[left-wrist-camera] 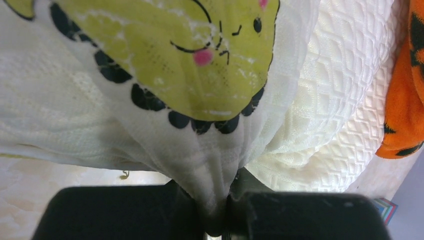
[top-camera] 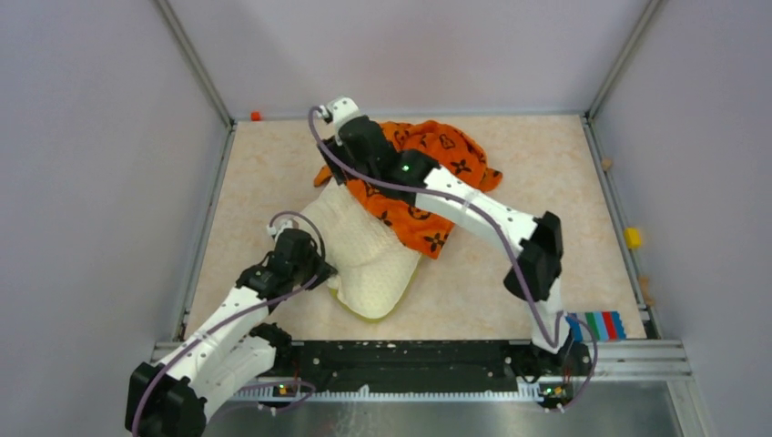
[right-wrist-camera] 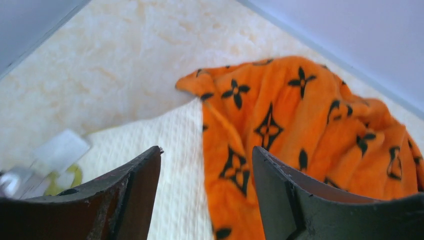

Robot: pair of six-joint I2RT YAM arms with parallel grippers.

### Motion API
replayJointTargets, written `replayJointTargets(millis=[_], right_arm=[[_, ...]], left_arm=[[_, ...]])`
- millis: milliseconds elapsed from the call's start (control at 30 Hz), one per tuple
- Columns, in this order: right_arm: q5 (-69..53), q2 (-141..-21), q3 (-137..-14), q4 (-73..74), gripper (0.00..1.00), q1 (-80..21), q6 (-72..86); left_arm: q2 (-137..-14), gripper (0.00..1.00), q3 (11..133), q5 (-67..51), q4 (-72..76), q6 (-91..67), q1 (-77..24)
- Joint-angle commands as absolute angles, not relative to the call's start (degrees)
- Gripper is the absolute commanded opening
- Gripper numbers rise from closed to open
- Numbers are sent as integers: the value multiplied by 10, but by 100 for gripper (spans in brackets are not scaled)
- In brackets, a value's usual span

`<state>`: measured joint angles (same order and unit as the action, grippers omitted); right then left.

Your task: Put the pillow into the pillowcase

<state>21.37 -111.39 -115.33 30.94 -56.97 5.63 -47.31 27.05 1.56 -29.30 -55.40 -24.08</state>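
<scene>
The white quilted pillow [top-camera: 369, 250] lies mid-table, its far end under the edge of the orange pillowcase [top-camera: 437, 155]. My left gripper [top-camera: 314, 269] is at the pillow's near left corner, shut on a pinch of its white fabric [left-wrist-camera: 220, 210]. Above that pinch the left wrist view shows a yellow-green printed face [left-wrist-camera: 175, 50]. My right gripper [top-camera: 335, 171] hangs over the far left end where pillow and pillowcase meet. In the right wrist view it [right-wrist-camera: 207, 150] stands open, with the pillow [right-wrist-camera: 170, 150] and the pillowcase's edge [right-wrist-camera: 300, 115] below the gap and nothing held.
A strip of coloured blocks [top-camera: 596, 325] sits at the front right corner. A small yellow item [top-camera: 632, 238] rests on the right rail and a small orange one [top-camera: 256, 116] at the back left corner. Walls close three sides.
</scene>
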Motion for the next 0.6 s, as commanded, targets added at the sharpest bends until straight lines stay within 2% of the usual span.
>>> replayJointTargets(millis=[0,200,367,467,567], right_arm=[[201,-1256,-1240,268,67,-543,-55],[194,-1393,-1333,205,71,-530,-111],[206,-1459,-1373,208,69,-515,-83],[206,-1446,-1337,186,58,-514,-67],[223,-1428,-1332,180,31,-515,-48]], left_arm=[[-473,0,252,6,-276,-570,-241],[-487,0,247,3,-264,-566,-242],[-502,0,242,-12,-254,-565,-241],[-505,0,237,-21,-247,-564,-241],[-505,0,231,-25,-242,-564,-241]])
